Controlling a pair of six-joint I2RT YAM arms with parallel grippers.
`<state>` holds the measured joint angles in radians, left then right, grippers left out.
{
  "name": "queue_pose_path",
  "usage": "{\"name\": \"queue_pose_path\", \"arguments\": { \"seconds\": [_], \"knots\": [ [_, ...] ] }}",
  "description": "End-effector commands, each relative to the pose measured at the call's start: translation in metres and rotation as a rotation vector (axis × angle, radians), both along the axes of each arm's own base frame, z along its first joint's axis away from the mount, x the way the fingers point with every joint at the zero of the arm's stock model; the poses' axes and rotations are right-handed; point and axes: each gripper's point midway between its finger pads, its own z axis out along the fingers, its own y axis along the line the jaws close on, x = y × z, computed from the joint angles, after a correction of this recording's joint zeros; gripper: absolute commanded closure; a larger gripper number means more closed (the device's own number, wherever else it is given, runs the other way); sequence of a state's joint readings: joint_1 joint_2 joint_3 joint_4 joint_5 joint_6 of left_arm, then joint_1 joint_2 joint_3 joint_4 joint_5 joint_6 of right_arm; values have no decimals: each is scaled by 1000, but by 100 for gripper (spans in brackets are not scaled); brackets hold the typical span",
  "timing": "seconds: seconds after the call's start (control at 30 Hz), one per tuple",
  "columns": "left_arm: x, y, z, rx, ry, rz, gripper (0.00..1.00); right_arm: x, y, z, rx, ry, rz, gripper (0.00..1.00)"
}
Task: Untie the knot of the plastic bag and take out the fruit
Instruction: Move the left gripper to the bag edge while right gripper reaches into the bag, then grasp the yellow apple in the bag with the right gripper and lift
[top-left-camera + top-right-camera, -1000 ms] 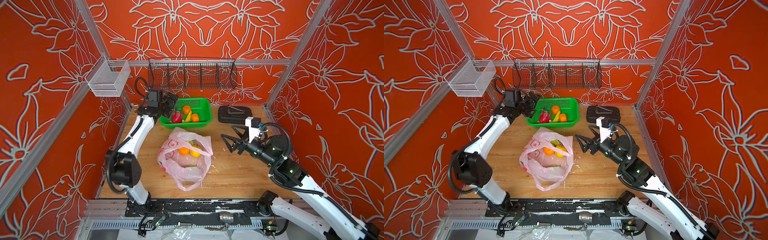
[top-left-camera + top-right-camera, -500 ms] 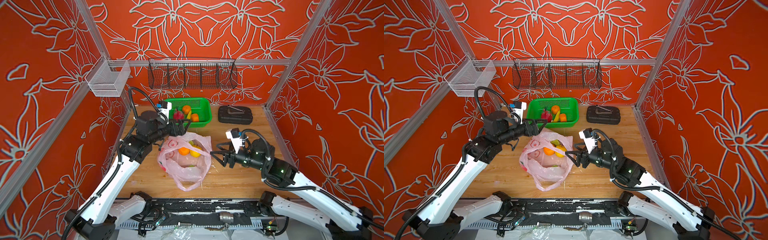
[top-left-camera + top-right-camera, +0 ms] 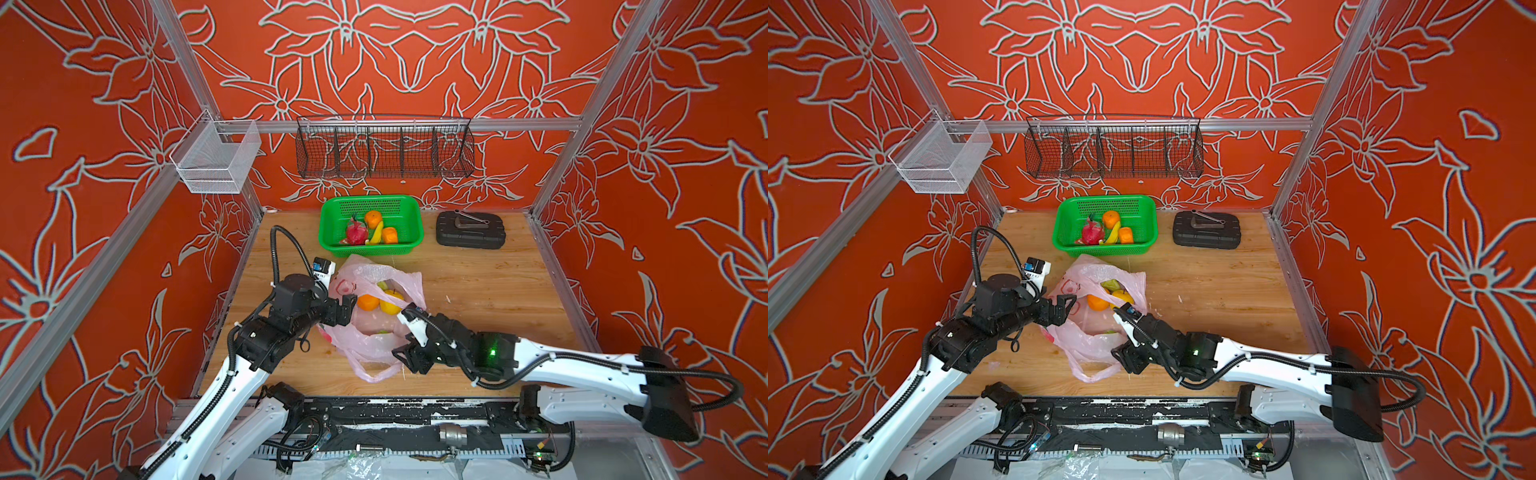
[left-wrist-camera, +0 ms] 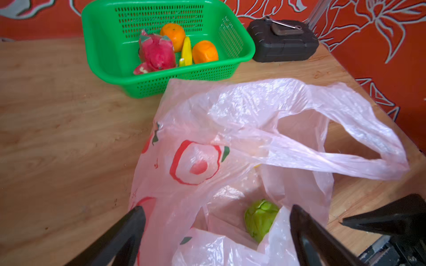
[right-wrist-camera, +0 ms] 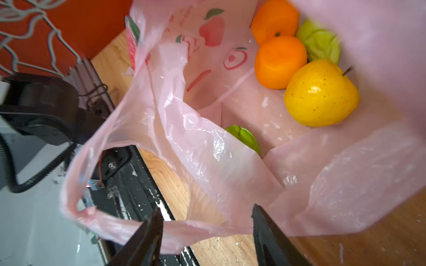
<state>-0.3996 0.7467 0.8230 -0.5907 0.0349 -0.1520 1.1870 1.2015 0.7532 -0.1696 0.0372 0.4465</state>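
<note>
By bag (image 3: 368, 347): L claw (image 4: 216, 208), R claw (image 5: 205, 209) (jaws apart)

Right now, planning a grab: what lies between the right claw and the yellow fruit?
Folds of the plastic bag and a green fruit, in the right wrist view.

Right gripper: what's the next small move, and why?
Probably close the right gripper on the rim of the plastic bag: its jaws stand apart with thin film between them, the bag's mouth lies open, and pinning it would let the open left gripper reach the fruit.
</note>
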Motion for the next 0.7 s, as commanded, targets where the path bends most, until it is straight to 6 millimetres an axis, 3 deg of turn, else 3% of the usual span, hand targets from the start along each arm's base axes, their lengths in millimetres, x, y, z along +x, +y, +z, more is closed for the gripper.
{"name": "queue_pose_path", "arguments": {
  "seconds": [0.0, 0.2, 0.37, 0.67],
  "knots": [
    [1, 5, -13, -34, 40, 72, 3, 21, 16, 10, 11, -42, -77, 37],
    [4, 16, -34, 30, 96, 132, 3, 61, 23, -5, -7, -73, -306, 32],
    [7, 20, -44, 35, 100, 163, 3, 97, 11, -17, 0, -26, -476, 27],
    [8, 16, -54, -17, 109, 178, 3, 141, -4, -29, 59, 26, -624, 17]
  ]
}}
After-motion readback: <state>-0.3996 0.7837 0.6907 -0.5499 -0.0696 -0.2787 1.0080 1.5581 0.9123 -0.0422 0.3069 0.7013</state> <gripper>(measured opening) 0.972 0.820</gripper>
